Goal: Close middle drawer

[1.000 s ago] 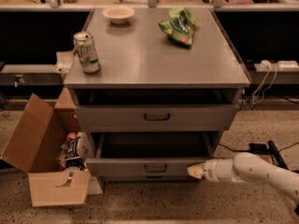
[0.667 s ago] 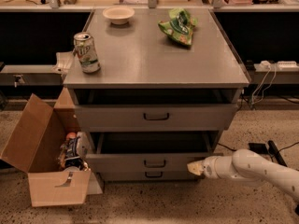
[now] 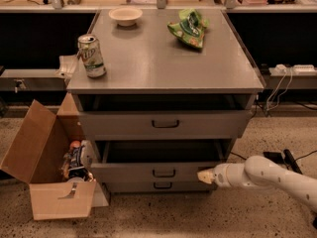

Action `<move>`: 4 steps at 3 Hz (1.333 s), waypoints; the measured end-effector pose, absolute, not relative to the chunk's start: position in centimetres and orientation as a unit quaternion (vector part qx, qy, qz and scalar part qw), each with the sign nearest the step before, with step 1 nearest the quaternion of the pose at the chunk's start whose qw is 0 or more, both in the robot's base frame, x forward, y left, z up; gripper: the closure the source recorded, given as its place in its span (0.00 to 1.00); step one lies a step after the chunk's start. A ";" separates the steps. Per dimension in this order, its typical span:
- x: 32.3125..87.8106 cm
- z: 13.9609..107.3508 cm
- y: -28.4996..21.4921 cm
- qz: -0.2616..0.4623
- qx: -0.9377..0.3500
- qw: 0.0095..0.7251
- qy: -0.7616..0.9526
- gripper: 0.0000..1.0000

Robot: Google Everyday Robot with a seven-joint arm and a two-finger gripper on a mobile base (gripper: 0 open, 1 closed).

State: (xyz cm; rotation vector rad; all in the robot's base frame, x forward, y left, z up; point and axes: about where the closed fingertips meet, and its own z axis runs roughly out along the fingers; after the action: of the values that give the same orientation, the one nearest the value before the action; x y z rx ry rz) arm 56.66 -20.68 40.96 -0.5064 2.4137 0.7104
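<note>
Down low, rounded cream gripper (image 3: 204, 176) meets grey metal middle drawer (image 3: 143, 172).

Single raised view, facing cabinet (image 3: 163, 58) front, mid-distance, hand (image 3: 203, 176) at lower right

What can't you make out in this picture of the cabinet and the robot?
- Inside of the middle drawer, camera view: dark, and hidden by its own front.
- Gripper at that drawer's right front corner: whether it touches the front cannot be told.
- Arm: cut off by the right edge.
- Items in the box: half hidden behind its wall.
</note>
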 end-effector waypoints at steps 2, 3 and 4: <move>57.2 40.8 -20.3 0.268 -0.194 0.284 0.900 1.00; 58.5 41.0 -20.4 0.269 -0.197 0.288 0.898 1.00; 58.4 41.0 -20.4 0.269 -0.197 0.288 0.898 1.00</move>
State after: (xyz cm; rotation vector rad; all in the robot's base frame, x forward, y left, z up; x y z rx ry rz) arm 58.37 -20.40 40.97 -0.5249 2.3967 0.7182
